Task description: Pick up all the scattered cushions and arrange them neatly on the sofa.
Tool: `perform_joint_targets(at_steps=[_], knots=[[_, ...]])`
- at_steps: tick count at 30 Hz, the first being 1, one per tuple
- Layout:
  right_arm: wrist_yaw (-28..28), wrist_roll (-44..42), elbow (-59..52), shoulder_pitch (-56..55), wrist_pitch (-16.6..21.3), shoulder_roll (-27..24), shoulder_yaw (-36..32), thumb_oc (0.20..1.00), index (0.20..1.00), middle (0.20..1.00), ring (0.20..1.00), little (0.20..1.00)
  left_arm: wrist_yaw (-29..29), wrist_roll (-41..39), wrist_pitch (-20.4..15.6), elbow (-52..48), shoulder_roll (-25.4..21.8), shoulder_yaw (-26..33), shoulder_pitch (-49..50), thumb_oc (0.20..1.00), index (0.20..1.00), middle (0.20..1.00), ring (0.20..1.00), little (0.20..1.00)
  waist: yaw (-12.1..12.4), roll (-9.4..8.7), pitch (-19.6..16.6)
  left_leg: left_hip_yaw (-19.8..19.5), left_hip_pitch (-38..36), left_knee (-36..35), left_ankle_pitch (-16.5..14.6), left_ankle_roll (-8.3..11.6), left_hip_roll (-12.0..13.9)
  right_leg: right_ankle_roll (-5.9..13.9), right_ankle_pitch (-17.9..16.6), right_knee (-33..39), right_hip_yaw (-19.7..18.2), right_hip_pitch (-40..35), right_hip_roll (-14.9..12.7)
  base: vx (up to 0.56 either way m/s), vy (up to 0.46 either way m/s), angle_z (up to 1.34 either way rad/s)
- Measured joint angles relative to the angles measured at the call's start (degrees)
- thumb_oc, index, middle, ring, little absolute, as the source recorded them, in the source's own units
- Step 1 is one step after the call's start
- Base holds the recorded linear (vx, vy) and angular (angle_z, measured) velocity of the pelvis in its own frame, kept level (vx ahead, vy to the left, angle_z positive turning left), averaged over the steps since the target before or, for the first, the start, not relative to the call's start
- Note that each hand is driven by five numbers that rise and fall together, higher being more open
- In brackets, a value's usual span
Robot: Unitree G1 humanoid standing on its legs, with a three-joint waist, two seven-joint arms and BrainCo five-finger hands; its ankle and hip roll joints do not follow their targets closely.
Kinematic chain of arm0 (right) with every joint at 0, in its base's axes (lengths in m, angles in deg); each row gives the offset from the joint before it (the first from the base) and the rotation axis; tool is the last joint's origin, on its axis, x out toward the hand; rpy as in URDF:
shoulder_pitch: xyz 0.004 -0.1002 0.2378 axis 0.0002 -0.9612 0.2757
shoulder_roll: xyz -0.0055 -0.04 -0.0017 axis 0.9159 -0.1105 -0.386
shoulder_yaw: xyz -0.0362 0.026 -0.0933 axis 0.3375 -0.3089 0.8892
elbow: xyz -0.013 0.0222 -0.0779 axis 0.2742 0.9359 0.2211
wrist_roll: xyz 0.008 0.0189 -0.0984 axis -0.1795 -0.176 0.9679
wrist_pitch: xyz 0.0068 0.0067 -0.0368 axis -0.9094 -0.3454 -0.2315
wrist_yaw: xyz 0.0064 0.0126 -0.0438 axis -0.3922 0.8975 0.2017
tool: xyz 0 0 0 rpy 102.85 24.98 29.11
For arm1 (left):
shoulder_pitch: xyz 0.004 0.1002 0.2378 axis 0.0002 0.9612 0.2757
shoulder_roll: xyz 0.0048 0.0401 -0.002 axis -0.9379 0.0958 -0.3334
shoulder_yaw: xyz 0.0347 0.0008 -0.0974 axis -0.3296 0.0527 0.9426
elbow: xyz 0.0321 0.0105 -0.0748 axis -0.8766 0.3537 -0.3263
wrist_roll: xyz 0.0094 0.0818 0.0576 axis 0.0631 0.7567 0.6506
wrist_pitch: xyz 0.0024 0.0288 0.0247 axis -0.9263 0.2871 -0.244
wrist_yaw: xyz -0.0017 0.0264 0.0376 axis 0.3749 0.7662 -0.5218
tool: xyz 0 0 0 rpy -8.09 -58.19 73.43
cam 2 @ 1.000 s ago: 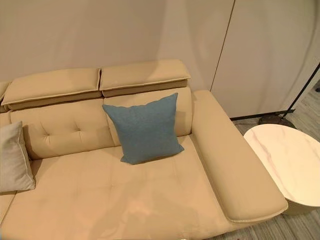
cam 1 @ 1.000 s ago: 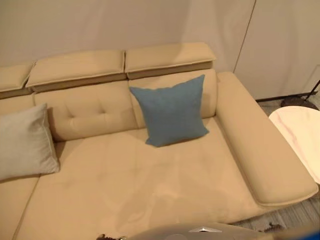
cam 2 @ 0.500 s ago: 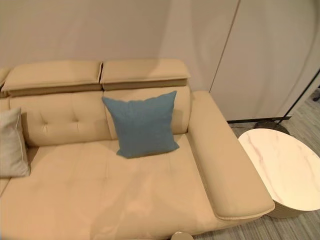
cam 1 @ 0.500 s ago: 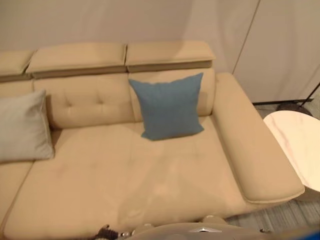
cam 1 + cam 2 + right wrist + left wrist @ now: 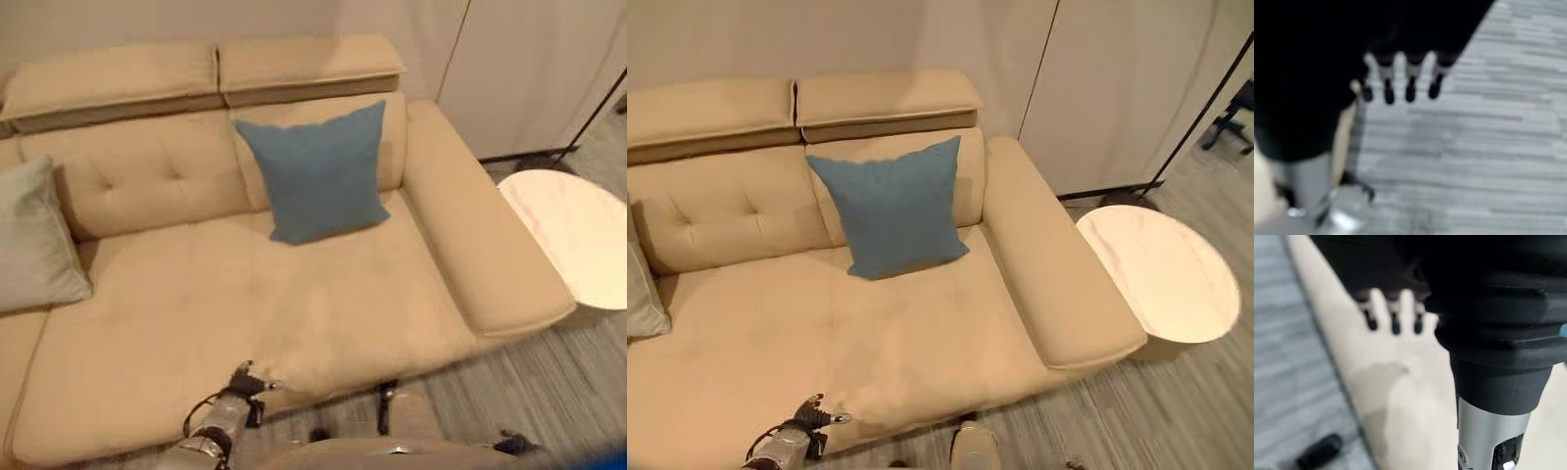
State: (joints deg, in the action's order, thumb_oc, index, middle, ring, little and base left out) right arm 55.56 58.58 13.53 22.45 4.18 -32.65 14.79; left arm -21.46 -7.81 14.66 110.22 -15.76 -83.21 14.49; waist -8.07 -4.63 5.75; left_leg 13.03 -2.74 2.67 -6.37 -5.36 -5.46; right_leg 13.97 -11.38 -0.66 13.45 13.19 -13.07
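Observation:
A blue cushion [image 5: 318,176] leans upright against the backrest of the beige sofa [image 5: 196,304], near its right armrest. At the left edge a grey cushion [image 5: 34,240] leans on the backrest too. My left hand [image 5: 240,384] hangs low over the front edge of the seat, empty; in its wrist view its fingers [image 5: 1393,316] are straight over the seat edge. In the right wrist view my right hand [image 5: 1408,81] hangs over the grey floor with straight fingers and holds nothing.
A round white marble-topped side table [image 5: 1161,269] stands on the grey plank floor right of the armrest [image 5: 1048,284]. Behind it a thin black floor-lamp pole [image 5: 1200,113] leans past pale wall panels. The seat between the two cushions is bare.
The camera has tilted down and shifted, so the sofa sits higher in view. My left hand now shows at the seat's front edge. Both cushions stay where they were.

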Motion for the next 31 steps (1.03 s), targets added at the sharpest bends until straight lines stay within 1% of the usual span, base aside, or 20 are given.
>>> perform_joint_targets(at_steps=[1, 2, 3, 4, 5, 6, 7, 8, 9, 10, 11, 12, 13, 16, 17, 19, 20, 23, 26, 31], knots=[[-0.04, 0.46, 0.05, 1.2, 0.07, 0.02, 1.96, 1.0, 1.0, 1.0, 1.0, 1.0, 0.01, 0.01, 0.28, 0.42, -0.68, 0.04, 1.43, 1.0, 1.0, 1.0, 1.0, 1.0, 0.12, 0.09, 0.11, 0.89, 0.74, -0.29, 0.85, -1.07, -0.06, 0.35, -0.14, -0.08, -0.4, 0.22, -0.64, -0.35, 0.192, -0.37], [-0.1, 0.52, 0.51, 2.42, 0.11, 0.02, 2.17, 1.0, 1.0, 1.0, 1.0, 1.0, 0.03, 0.14, 0.43, 2.49, -0.94, 1.21, 2.15, 1.0, 1.0, 1.0, 1.0, 1.0, 0.25, 0.81, 0.69, 1.22, 1.92, -0.28, 2.06, -2.97, -0.17, 1.01, -0.74, -3.08, -4.95, 0.68, -1.17, -0.36, 0.174, -0.23], [-0.14, 0.54, 1.67, 3.44, 0.1, -0.08, 1.58, 1.0, 1.0, 1.0, 1.0, 1.0, 0.07, 0.22, 0.63, 2.72, -1.35, 1.8, 2.79, 1.0, 1.0, 1.0, 1.0, 1.0, 1.62, 1.89, 2.75, 2.15, 1.53, -0.96, 3.14, -3.94, 0.18, 0.67, 2.09, -13.04, -10.0, 1.38, -0.54, -0.32, 0.119, -0.08], [-0.15, 0.55, 2.15, 3.6, 0.23, -0.02, 1.05, 1.0, 1.0, 1.0, 1.0, 1.0, 0.07, 0.53, 0.83, 2.7, -2.1, 1.89, 4.05, 1.0, 1.0, 1.0, 1.0, 1.0, 3.25, 2.57, 3.1, 2.55, 2.04, -1.94, 4.43, -4.26, 0.46, 0.29, 7.62, -22.89, -9.4, 0.37, -0.14, -0.26, 0.073, -0.28], [-0.2, 0.58, 2.98, 3.85, 0.52, 0.02, 0.99, 1.0, 1.0, 1.0, 1.0, 1.0, 0.03, 0.53, 0.99, 2.41, -3.18, 1.94, 4.66, 1.0, 1.0, 1.0, 1.0, 1.0, 4.78, 2.8, 3.04, 3.23, 2.68, -2.94, 5.34, -4.39, 0.69, -0.15, 12.2, -29.06, -7.64, -1.15, 0.14, -0.22, -0.04, -0.25], [-0.2, 0.94, 3.56, 4.01, 0.48, 0.02, 0.58, 1.0, 1.0, 1.0, 1.0, 1.0, 0.0, 0.52, 1.18, 2.42, -3.93, 2.11, 4.99, 1.0, 1.0, 1.0, 1.0, 1.0, 5.78, 2.96, 2.93, 3.15, 3.07, -3.5, 5.98, -3.56, 0.74, -0.36, 15.67, -32.27, -7.1, -2.06, 0.64, -0.12, -0.095, -0.26], [-0.26, 0.96, 3.0, 4.3, 0.41, 0.1, 0.48, 1.0, 1.0, 1.0, 1.0, 1.0, 0.07, 0.5, 1.5, 2.47, -5.02, 1.99, 5.85, 1.0, 1.0, 1.0, 1.0, 1.0, 6.34, 2.63, 2.43, 4.33, 3.82, -4.84, 7.62, -1.41, 0.89, -0.25, 18.75, -31.11, -6.13, -5.59, 0.9, -0.09, -0.164, -0.51], [-0.22, 0.97, 2.67, 3.43, 0.39, 0.68, 0.51, 1.0, 1.0, 1.0, 1.0, 1.0, -0.02, 0.47, 1.61, 2.36, -5.42, 2.96, 7.36, 1.0, 1.0, 1.0, 1.0, 1.0, 8.92, 1.47, 0.57, 5.08, 4.76, -6.54, 7.81, 1.45, 0.85, -0.88, 20.51, -18.61, -0.45, -11.67, 1.34, -0.03, -0.126, -0.32], [-0.23, 0.98, 2.46, 2.05, 0.38, 2.21, 0.76, 1.0, 1.0, 1.0, 1.0, 1.0, -0.01, 0.46, 1.76, 2.38, -6.22, 4.27, 7.21, 1.0, 1.0, 1.0, 1.0, 1.0, 8.03, -1.79, -2.17, 6.95, 7.14, -5.36, 2.77, 9.6, 0.73, -4.01, 21.64, -5.47, 1.84, -16.75, 4.21, -0.04, -0.148, -0.12], [-0.09, 1.0, 2.52, 2.84, 0.39, 3.38, 0.64, 1.0, 1.0, 1.0, 1.0, 1.0, 0.06, 0.42, 1.75, 2.46, -6.16, 5.22, 5.83, 1.0, 1.0, 1.0, 1.0, 1.0, 6.96, -4.94, -2.13, 5.69, 10.6, 5.35, 1.69, 3.98, 1.66, -9.68, 18.68, -0.49, 1.16, -18.01, 3.01, -0.04, -0.145, -0.26], [0.07, 0.97, 0.06, 1.91, 0.47, 1.33, 2.02, 1.0, 1.0, 1.0, 1.0, 1.0, 0.77, 0.4, 1.67, 2.74, -2.31, 5.11, 7.91, 1.0, 1.0, 1.0, 1.0, 1.0, 6.17, -0.83, -4.37, 0.17, 6.44, 5.78, 0.0, 7.83, 9.28, -7.86, 16.62, 0.35, -1.19, -18.36, 5.94, -0.03, -0.129, -0.35], [-0.15, 0.96, 0.18, 1.31, 0.44, 1.07, 1.97, 1.0, 1.0, 1.0, 1.0, 1.0, 0.87, 0.39, 1.51, 2.69, -1.74, 4.82, 7.75, 1.0, 1.0, 1.0, 1.0, 1.0, 5.73, -0.47, -4.59, 0.24, 5.23, 3.18, 1.34, 8.63, 9.25, -7.18, 17.13, 0.35, -1.33, -18.26, 6.25, -0.02, -0.094, -0.5], [-0.08, 0.96, 1.38, 0.73, 0.43, 1.22, 1.91, 1.0, 1.0, 1.0, 1.0, 1.0, 1.19, 0.44, 1.0, 2.22, -1.52, 3.21, 6.68, 1.0, 1.0, 1.0, 1.0, 1.0, 5.56, -0.7, -4.81, 0.49, 4.72, -0.04, 3.06, 8.5, 8.67, -7.05, 16.79, 0.2, -1.61, -17.38, 6.38, 0.0, -0.047, 0.15], [-0.21, 0.96, 2.94, 0.02, -0.28, 1.07, 1.54, 1.0, 1.0, 1.0, 1.0, 1.0, 1.26, 0.45, 1.19, 2.23, -1.34, 1.66, 5.14, 1.0, 1.0, 1.0, 1.0, 1.0, 4.59, -0.01, -5.11, 0.71, 4.62, -4.77, 3.47, 8.75, 8.43, -7.56, 16.45, 1.06, -1.61, -16.0, 6.61, -0.01, -0.037, 0.22], [-0.19, 0.96, 3.0, -0.34, -0.26, 0.85, 0.72, 1.0, 1.0, 1.0, 1.0, 1.0, 1.31, 0.46, 1.43, 2.25, -1.19, 1.63, 5.38, 1.0, 1.0, 1.0, 1.0, 1.0, 4.4, 0.69, -4.83, 0.7, 3.72, -5.81, 5.0, 8.63, 8.69, -8.07, 15.67, 1.26, -1.5, -15.89, 7.07, 0.0, -0.048, 0.15], [-0.24, 0.96, 3.0, -0.85, -0.27, -0.1, 0.74, 1.0, 1.0, 1.0, 1.0, 1.0, 1.34, 0.47, 1.57, 2.29, -0.37, 1.63, 6.67, 1.0, 1.0, 1.0, 1.0, 1.0, 4.43, 2.83, -4.82, 0.67, 3.52, -6.19, 7.81, 7.77, 9.61, -7.95, 15.37, 1.16, -1.58, -16.26, 7.99, 0.01, -0.013, -0.04], [-0.25, 0.96, 2.99, -1.21, -0.26, -0.75, 0.73, 1.0, 1.0, 1.0, 1.0, 1.0, 1.57, 0.48, 1.66, 2.33, 0.11, 1.36, 7.96, 1.0, 1.0, 1.0, 1.0, 1.0, 4.33, 3.76, -5.33, 0.72, 3.11, -6.39, 7.9, 7.77, 9.66, -8.06, 15.45, 1.3, -1.61, -16.7, 8.09, 0.01, -0.015, -0.07], [-0.26, 0.97, 2.89, -1.3, -0.17, -1.04, 0.75, 1.0, 1.0, 1.0, 1.0, 1.0, 2.37, 0.48, 1.62, 2.31, 0.06, 1.27, 8.52, 1.0, 1.0, 1.0, 1.0, 1.0, 4.46, 4.99, -5.89, 0.76, 2.25, -6.56, 8.54, 7.8, 9.95, -8.8, 15.9, 0.92, -1.62, -16.91, 8.42, 0.0, 0.0, 0.0], [-0.27, 0.97, 2.87, -1.45, -0.09, -0.88, 0.81, 1.0, 1.0, 1.0, 1.0, 1.0, 2.43, 0.5, 1.62, 2.31, 0.07, 1.11, 8.98, 1.0, 1.0, 1.0, 1.0, 1.0, 4.35, 4.68, -6.05, 0.76, 1.35, -6.58, 9.83, 7.18, 10.19, -9.22, 16.5, 0.72, -1.62, -17.69, 8.75, 0.0, 0.0, 0.0], [-0.26, 0.98, 2.87, -1.31, -0.09, -0.89, 0.76, 1.0, 1.0, 1.0, 1.0, 1.0, 2.45, 0.53, 1.58, 2.28, 0.05, -0.02, 8.14, 1.0, 1.0, 1.0, 1.0, 1.0, 4.22, 3.88, -5.43, 0.69, 1.2, -6.59, 10.1, 7.02, 10.27, -9.5, 16.5, 0.63, -1.54, -17.99, 9.02, 0.0, 0.0, 0.0]])
